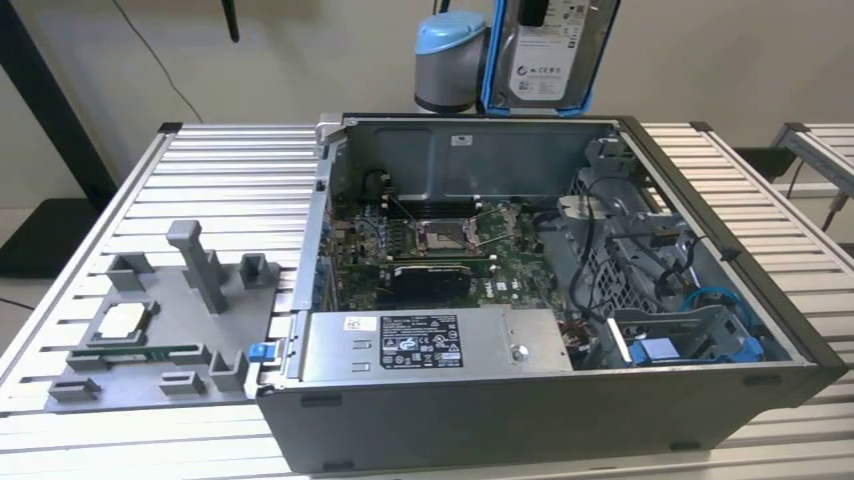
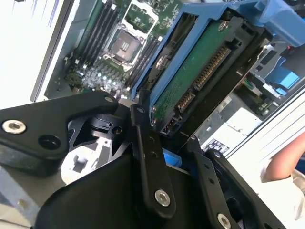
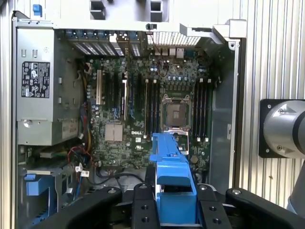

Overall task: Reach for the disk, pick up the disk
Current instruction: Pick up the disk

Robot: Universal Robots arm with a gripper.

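Black gripper [image 2: 183, 129] fingers [image 2: 150, 157] clamp the one disk [image 2: 190, 76], whose green board side appears in the second wrist view and white label [image 1: 541, 62] in the exterior view, held high above the open computer case [image 1: 534, 410].

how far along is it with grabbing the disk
Reach and pick-up look done: the disk hangs upright above the open computer case, clear of it, in the exterior view. In both wrist views the gripper is closed on its blue caddy, black fingers on either side. Nothing of the pick-up looks left.
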